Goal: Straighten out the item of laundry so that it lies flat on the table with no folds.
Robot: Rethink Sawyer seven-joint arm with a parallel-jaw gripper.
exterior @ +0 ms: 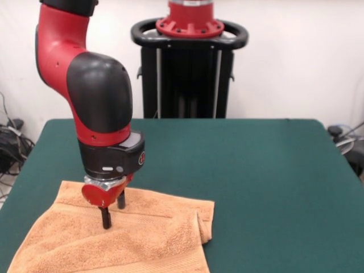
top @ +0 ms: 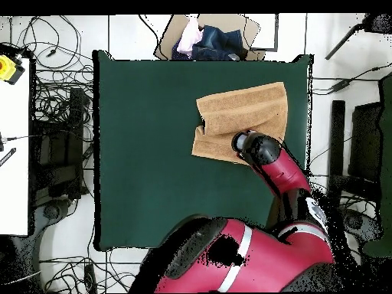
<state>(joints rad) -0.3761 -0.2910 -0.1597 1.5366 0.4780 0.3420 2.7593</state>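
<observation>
The claw [exterior: 114, 211] points straight down at the towel [exterior: 136, 239]. It has two black fingers [exterior: 106, 218]. They stand a little apart, with a small gap between them. Nothing is pinched in that gap. One finger tip pokes down onto the towel. The other finger sits higher and a bit behind it. Both are near the towel's back edge, on the side away from the folded lump.

Just above the fingers there is a red rounded piece, then a black wrist with a small screen. Above that comes the big red and black arm [exterior: 94, 85], which bends up and out of the top of the front view.

The towel is orange-tan and fluffy. It lies on the green table [exterior: 267, 182], close to one corner of it. It is not flat. On the side away from the claw, the edge is folded over and makes a thick bump [exterior: 205, 222]. A thin woven line runs across the towel just past the fingers.

From above, the towel [top: 243, 115] looks like two strips with a crease between them, and one end is tucked in. The arm [top: 272, 157] covers one edge of it there. The claw itself is hidden under the arm in that view.

Beyond the table's edge [top: 153, 153], past the towel, a pile of dark and pink cloth [top: 205, 40] lies on the floor.
</observation>
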